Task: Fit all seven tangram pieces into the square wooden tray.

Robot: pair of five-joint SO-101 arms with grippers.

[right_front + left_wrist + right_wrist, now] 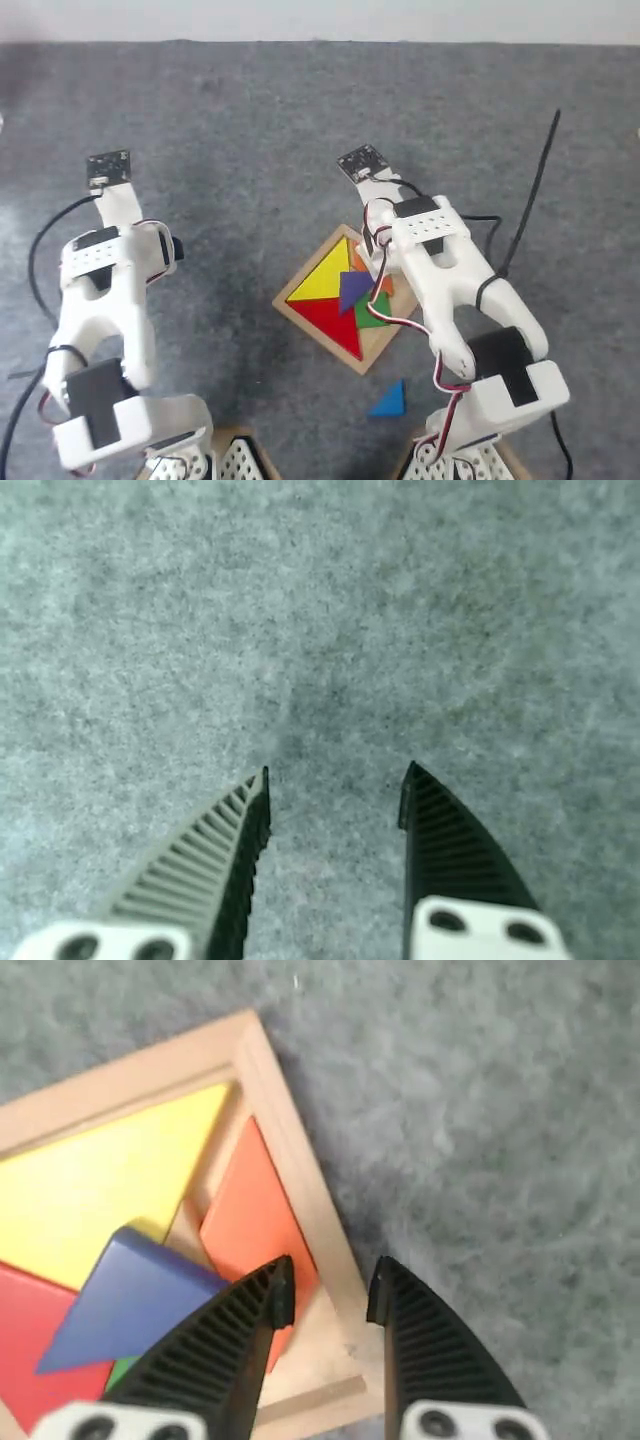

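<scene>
- Tray (306, 270) sits mid-counter (250, 130), turned corner-on like a diamond, partly under the right arm.
- In the tray: yellow triangle (322, 282) on the far-left side and red triangle (335, 322) on the near-left side, both flat against the rim.
- Green piece (372, 313) is beside the red one, towards the right arm, and partly hidden by cables.
- Orange piece (252, 1210) lies along the rim on the right-arm side, with a strip of bare wood between it and the yellow.
- Purple triangle (135, 1295) sits askew over the middle, overlapping its neighbours. It looks propped up, not seated.
- Blue triangle (389, 400) is outside the tray, loose on the counter near the right arm's base.
- Right pincer (330, 1282): fingers slightly apart, gripping nothing. It straddles the tray rim, one tip over the orange piece's edge and the other over the counter just outside. Contact unclear.
- Left pincer (336, 778): fingers apart, holding nothing, over bare counter well left of the tray.
</scene>
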